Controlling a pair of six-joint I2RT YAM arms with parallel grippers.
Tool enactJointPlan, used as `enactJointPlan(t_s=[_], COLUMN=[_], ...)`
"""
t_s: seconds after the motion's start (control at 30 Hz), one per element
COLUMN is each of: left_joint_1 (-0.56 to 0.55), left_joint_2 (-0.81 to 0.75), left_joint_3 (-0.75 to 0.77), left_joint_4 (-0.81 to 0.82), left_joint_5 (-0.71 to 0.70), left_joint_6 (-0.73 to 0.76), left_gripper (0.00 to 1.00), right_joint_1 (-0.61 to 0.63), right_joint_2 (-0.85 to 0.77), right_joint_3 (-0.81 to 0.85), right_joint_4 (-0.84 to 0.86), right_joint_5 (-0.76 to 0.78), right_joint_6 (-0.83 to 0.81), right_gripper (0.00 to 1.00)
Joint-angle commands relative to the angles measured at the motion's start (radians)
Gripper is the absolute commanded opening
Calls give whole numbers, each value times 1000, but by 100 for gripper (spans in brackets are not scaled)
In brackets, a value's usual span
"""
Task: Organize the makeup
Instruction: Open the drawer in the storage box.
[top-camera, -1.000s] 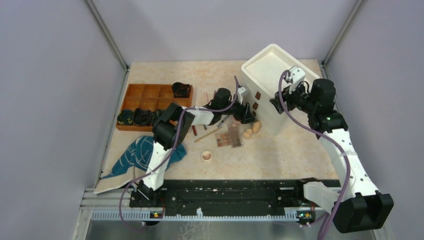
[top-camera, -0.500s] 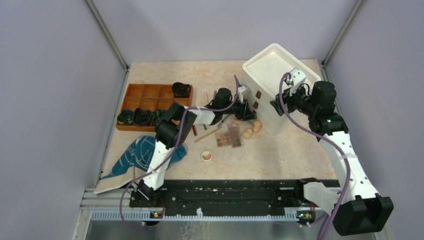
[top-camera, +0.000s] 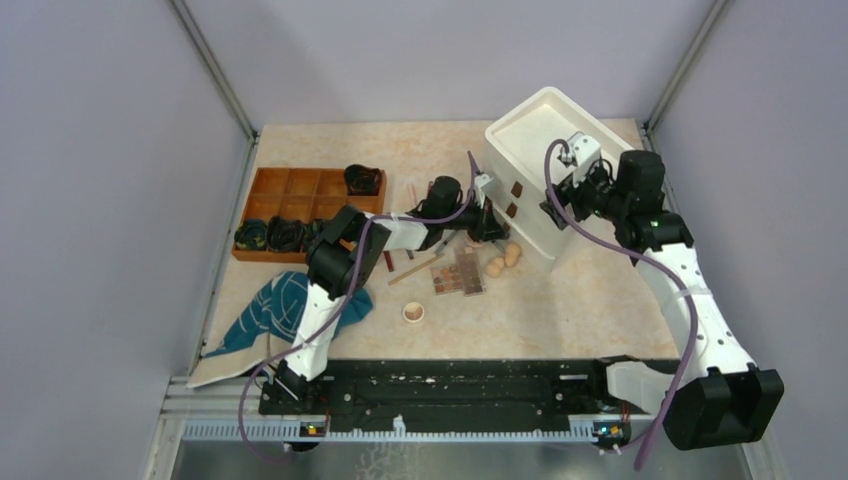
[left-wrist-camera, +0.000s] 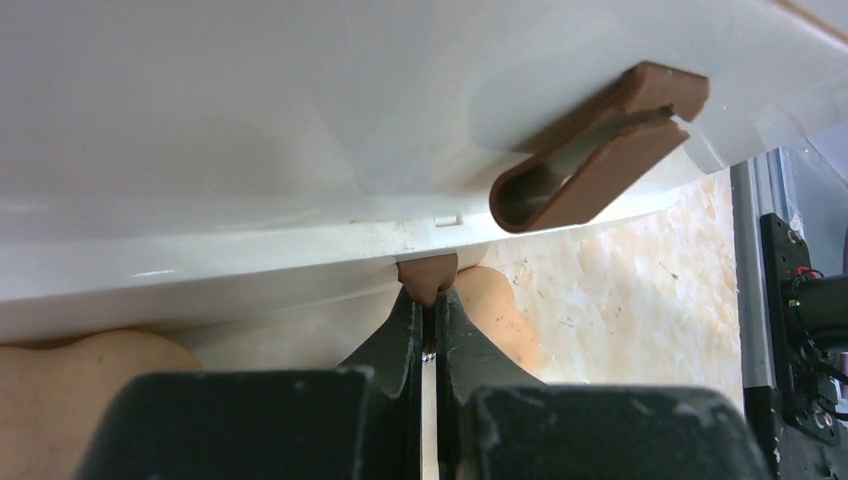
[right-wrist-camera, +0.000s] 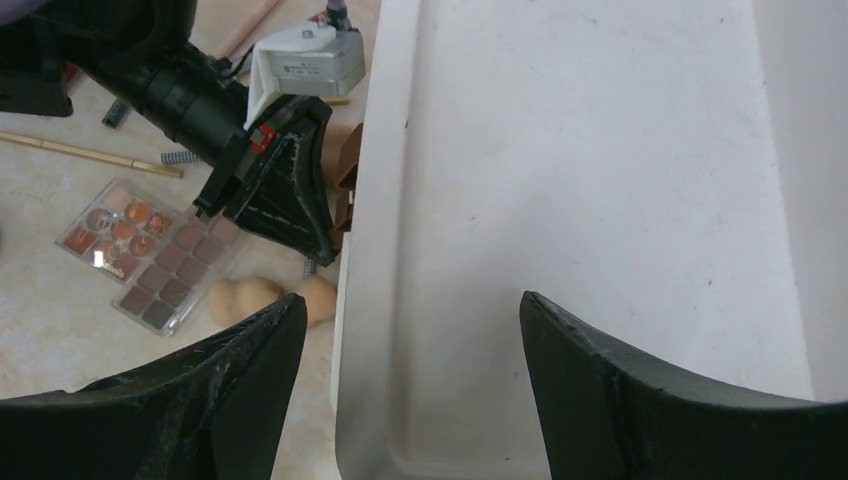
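Standing at the back right: white bin (top-camera: 535, 135). Right gripper (right-wrist-camera: 410, 305) is straddling its rim, jaws spread wide, clasping nothing. Left gripper (left-wrist-camera: 428, 300) is pinching, jaws clenched, a brown clip (left-wrist-camera: 426, 272) on the bin's side. Eyeshadow palette (top-camera: 458, 272) is lying left of the bin, with two tan sponges (top-camera: 503, 260) between them.
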Motion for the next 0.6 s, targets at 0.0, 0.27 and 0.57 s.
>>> enactJointPlan(t_s=[0.0, 0.27, 0.57], left_joint_1=[-2, 3, 3], left_joint_2=[-92, -145, -159], left_joint_3=[-29, -63, -92], left_joint_4=[-29, -70, -68], left_joint_5=[44, 34, 33], left_joint_6=[47, 104, 130], left_gripper=[0, 0, 0], right_joint_1=[40, 131, 128], right_joint_2=[44, 64, 90], right_joint_3=[78, 27, 29], right_joint_4=[-67, 10, 44], right_joint_5=[15, 277, 504], right_joint_6=[-70, -51, -81], right_gripper=[77, 54, 20])
